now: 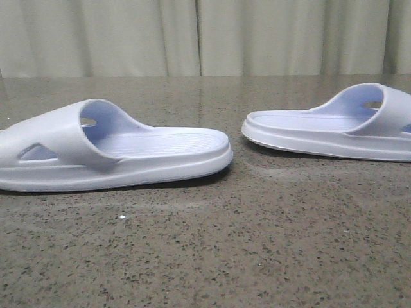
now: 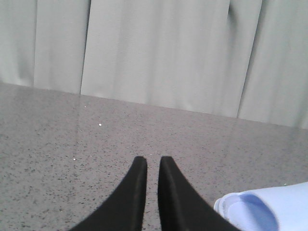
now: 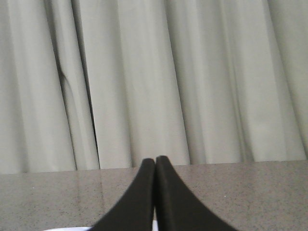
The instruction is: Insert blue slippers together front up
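Note:
Two pale blue-white foam slippers lie flat on the speckled grey table. In the front view the left slipper (image 1: 115, 151) sits at the near left, its strap to the left. The right slipper (image 1: 334, 125) lies further back at the right, its strap to the right. Neither gripper shows in the front view. My left gripper (image 2: 153, 161) hovers low over bare table, its jaws almost together with a thin gap and nothing between them; a slipper's edge (image 2: 264, 211) lies beside it. My right gripper (image 3: 155, 161) is shut and empty, with a white sliver of slipper (image 3: 67, 229) below it.
The speckled stone table (image 1: 212, 256) runs back to a pale pleated curtain (image 1: 205, 38). A gap of bare table separates the two slippers.

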You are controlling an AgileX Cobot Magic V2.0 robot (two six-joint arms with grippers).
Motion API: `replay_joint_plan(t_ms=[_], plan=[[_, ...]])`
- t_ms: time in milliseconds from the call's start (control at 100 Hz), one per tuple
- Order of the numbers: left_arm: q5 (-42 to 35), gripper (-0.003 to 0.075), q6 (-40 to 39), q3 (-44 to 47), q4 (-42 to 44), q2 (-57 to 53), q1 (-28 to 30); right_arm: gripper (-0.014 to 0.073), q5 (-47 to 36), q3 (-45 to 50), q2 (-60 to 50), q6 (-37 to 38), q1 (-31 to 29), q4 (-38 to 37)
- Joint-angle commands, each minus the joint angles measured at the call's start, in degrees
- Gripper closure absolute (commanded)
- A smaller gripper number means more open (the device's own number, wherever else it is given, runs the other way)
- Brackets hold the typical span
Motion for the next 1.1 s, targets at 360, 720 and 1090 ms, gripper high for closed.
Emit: replay_joint_plan(t_ms=[360, 720, 1090], plan=[[5.33, 0.0705, -0.56, -18.66, -10.69, 12.49, 0.11, 0.0685, 10.88, -12.63, 1.27, 4.12, -0.43, -0.01], [14.85, 0.0704, -0.56, -28.35, -21.33, 31.0, 0.11, 0.0685, 26.58, -26.03, 10.87, 4.12, -0.43, 10.01], [16.45, 0.0704, -0.56, -28.35, -27.77, 38.46, 0.11, 0.0685, 26.32, -27.6, 13.33, 4.12, -0.43, 12.39]])
